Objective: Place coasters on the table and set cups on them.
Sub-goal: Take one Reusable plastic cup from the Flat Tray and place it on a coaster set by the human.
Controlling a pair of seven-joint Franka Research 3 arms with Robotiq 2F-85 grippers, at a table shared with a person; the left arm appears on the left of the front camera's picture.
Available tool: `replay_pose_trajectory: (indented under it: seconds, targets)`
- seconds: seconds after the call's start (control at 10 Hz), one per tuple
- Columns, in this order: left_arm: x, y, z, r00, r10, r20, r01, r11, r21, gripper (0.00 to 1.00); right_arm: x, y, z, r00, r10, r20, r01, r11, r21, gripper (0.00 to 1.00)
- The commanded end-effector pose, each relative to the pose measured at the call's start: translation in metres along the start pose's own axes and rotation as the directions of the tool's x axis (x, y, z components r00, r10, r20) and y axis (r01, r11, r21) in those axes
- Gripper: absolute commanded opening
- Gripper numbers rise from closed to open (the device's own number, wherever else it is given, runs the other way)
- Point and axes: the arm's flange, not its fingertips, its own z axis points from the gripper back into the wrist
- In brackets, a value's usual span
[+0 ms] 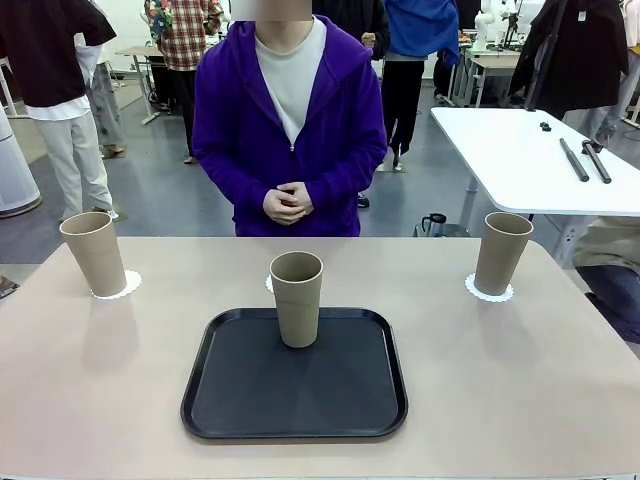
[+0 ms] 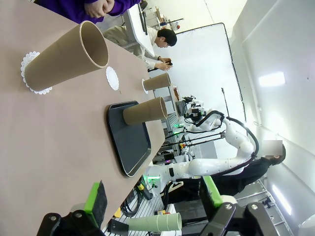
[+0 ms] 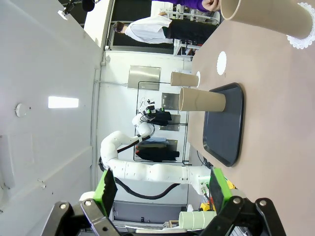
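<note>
On the beige table [image 1: 560, 400], the left cup [image 1: 93, 253] and the right cup [image 1: 502, 252] each stand upright on a white doily, near the far corners. The third cup [image 1: 297, 298] stands upright in the black tray [image 1: 294, 390], just in front of a bare doily [image 1: 268, 284]. The left fingers [image 2: 96, 201] and the right fingers [image 3: 107, 189] are spread wide, holding nothing.

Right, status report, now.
Left tool, right tool open, empty. Left cup on left coaster, right cup on right coaster. Middle cup on tray, middle coaster bare. Person's hands off table.
</note>
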Motion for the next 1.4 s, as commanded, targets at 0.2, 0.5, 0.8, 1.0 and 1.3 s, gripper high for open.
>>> replay_pose_trajectory:
  seconds: [0.2,0.5,0.8,1.0,1.3]
  targets:
    - [-0.002,-0.001,0.001,1.000,-0.009,-0.001,0.009,1.000,-0.002,1.00,-0.001,0.001,0.001,1.000,-0.006,0.000,0.006,1.000,0.011,1.00]
    - [-0.002,-0.001,0.001,1.000,-0.009,-0.001,0.009,1.000,-0.002,1.00,0.000,0.000,0.000,1.000,0.000,0.000,0.000,1.000,0.000,1.00]
    - [-0.002,-0.001,0.001,1.000,-0.009,-0.001,0.009,1.000,-0.002,1.00,0.028,0.077,-0.059,0.924,0.295,-0.244,-0.349,0.911,-0.219,1.00]
    - [-0.002,-0.001,0.001,1.000,-0.009,-0.001,0.009,1.000,-0.002,1.00,0.002,0.153,-0.148,0.784,0.417,-0.461,-0.582,0.751,-0.311,1.00]
    - [-0.002,-0.001,0.001,1.000,-0.009,-0.001,0.009,1.000,-0.002,1.00,-0.044,0.185,-0.273,0.486,0.429,-0.761,-0.860,0.388,-0.330,1.00]
